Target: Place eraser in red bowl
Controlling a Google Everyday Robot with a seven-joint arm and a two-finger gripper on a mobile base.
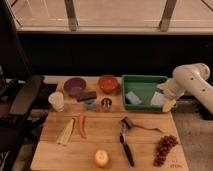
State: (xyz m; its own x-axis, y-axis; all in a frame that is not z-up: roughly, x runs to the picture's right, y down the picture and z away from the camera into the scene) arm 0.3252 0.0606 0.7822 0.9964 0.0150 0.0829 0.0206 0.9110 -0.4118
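Note:
The eraser [87, 95] is a small dark flat block lying on the wooden table [105, 134], just in front of the purple bowl [74, 86] and to the left front of the red bowl [107, 82]. The red bowl stands at the back of the table, next to the green tray [144, 80]. My gripper [169, 104] hangs from the white arm [192, 80] at the right, over the tray's right end, far from the eraser and the bowl. Nothing shows in it.
The tray holds two pale rectangular pieces [133, 97]. A white cup [56, 101], a small blue object [89, 104] and a metal can [106, 104] stand near the eraser. A carrot [81, 125], a pale corn-like piece [65, 131], a black-handled utensil [126, 145], grapes [164, 149] and a yellow fruit [101, 158] lie in front.

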